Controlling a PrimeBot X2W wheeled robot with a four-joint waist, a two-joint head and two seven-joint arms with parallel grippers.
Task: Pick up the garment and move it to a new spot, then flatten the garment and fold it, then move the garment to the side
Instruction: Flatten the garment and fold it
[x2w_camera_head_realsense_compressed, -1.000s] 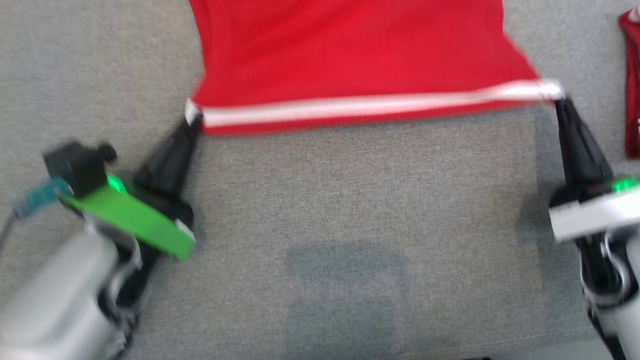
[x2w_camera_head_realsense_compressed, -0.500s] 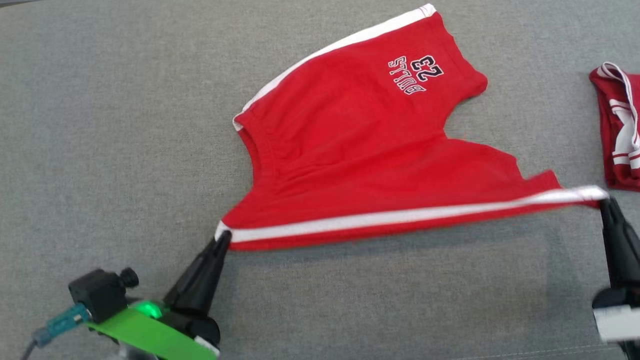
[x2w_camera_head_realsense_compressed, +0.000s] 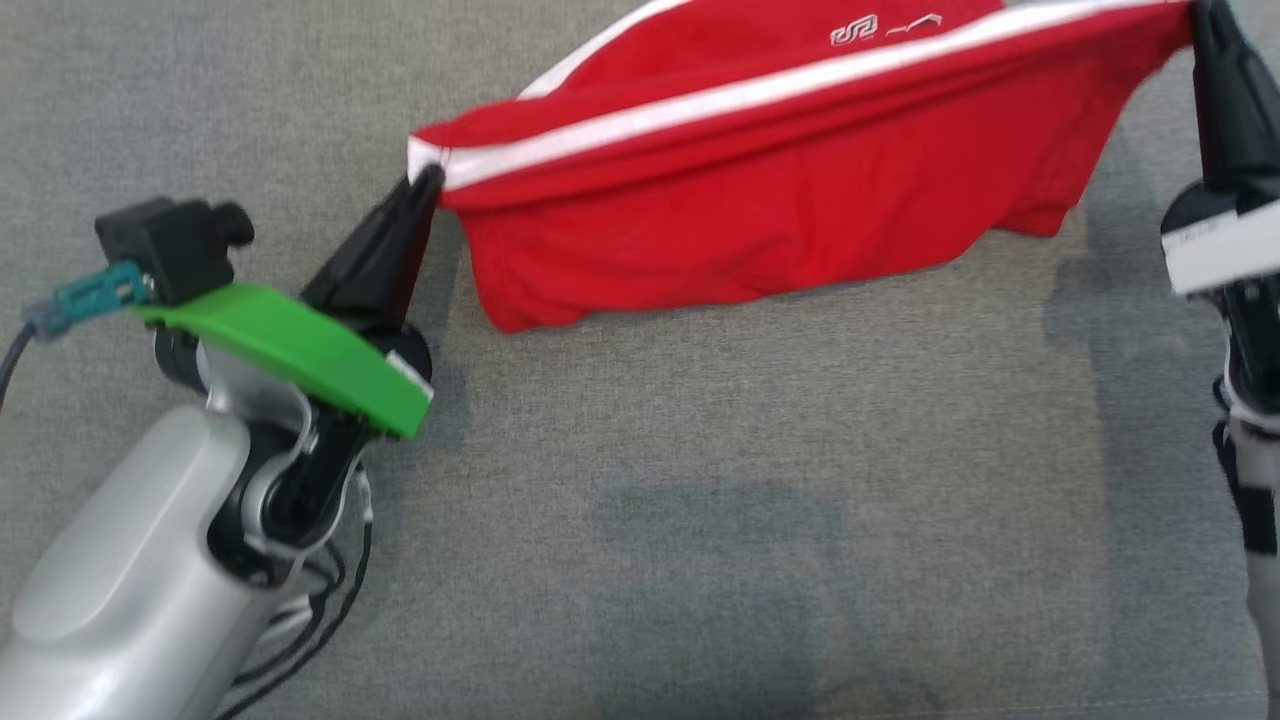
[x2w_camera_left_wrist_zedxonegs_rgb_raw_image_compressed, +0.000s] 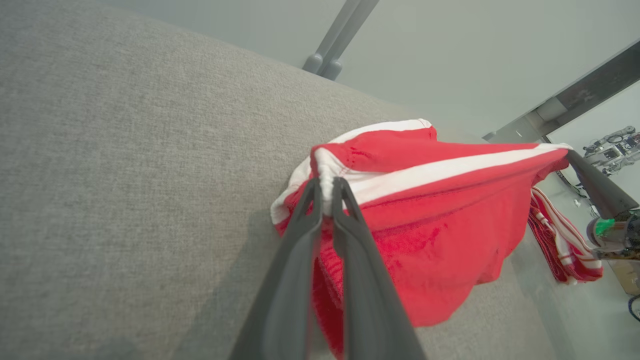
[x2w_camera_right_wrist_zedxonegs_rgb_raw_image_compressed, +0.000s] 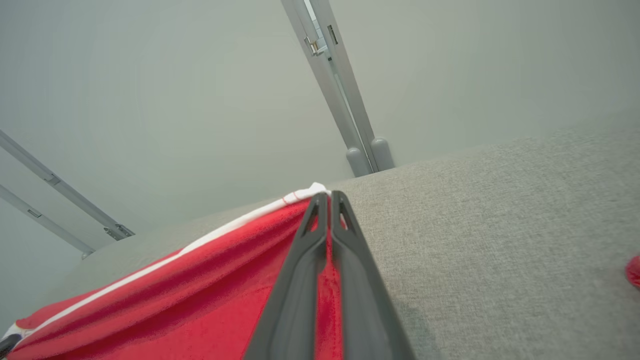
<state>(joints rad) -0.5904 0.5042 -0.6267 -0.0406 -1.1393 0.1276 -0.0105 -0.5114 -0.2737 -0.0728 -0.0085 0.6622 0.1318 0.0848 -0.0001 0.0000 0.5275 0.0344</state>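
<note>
A grey woven surface (x2w_camera_head_realsense_compressed: 720, 480) is spreading under everything, with a pale wall (x2w_camera_right_wrist_zedxonegs_rgb_raw_image_compressed: 150, 75) rising behind it and slanted metal rails (x2w_camera_right_wrist_zedxonegs_rgb_raw_image_compressed: 345, 100) crossing that wall. The red garment (x2w_camera_head_realsense_compressed: 760, 200) is hanging stretched between both arms, its body sagging toward the surface. The left gripper (x2w_camera_head_realsense_compressed: 428, 180) is pinching one corner of the white-striped edge, jaws nearly together. The right gripper (x2w_camera_head_realsense_compressed: 1198, 14) is clamping the other corner, jaws fully closed.
</note>
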